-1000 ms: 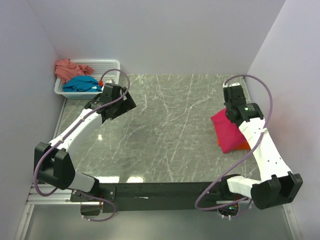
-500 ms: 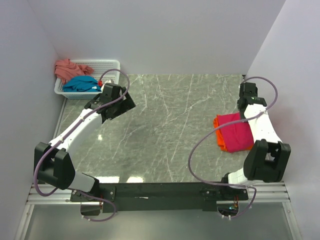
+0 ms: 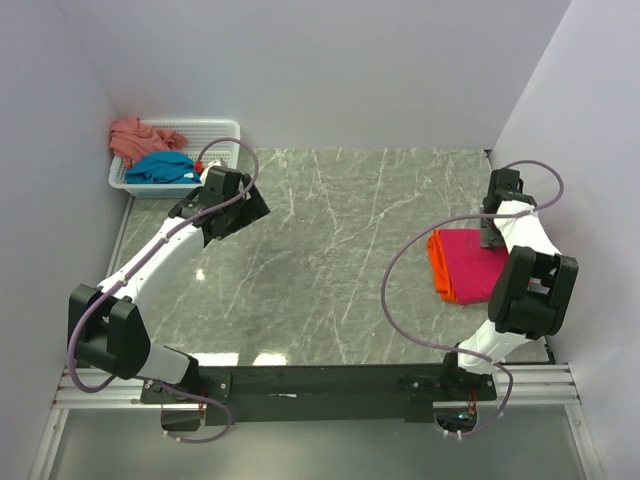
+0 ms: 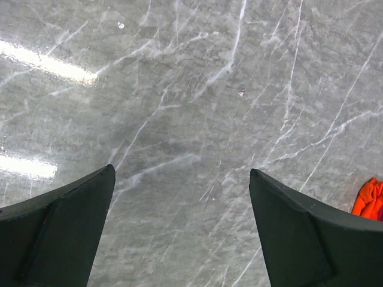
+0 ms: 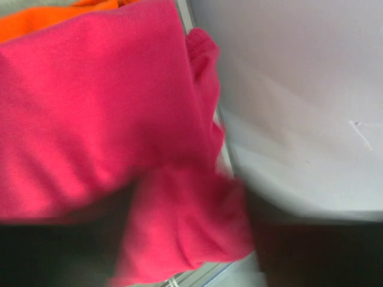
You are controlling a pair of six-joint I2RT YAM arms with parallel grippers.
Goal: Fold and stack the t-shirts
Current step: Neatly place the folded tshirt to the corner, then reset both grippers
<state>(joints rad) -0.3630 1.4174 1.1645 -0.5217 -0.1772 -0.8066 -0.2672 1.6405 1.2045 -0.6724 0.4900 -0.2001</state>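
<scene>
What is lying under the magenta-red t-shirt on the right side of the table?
An orange t-shirt. Only a strip of it shows, along the magenta-red t-shirt's edge facing the table's middle and at its near corner. The rest is covered, so how neatly it is folded cannot be seen.

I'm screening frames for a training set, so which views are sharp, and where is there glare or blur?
Top external: sharp and evenly lit, with small glare patches on the table near the arm bases. Left wrist: crisp, with two bright glare streaks at the left. Right wrist: blurred, the magenta-red t-shirt smeared and the bottom edge dark.
</scene>
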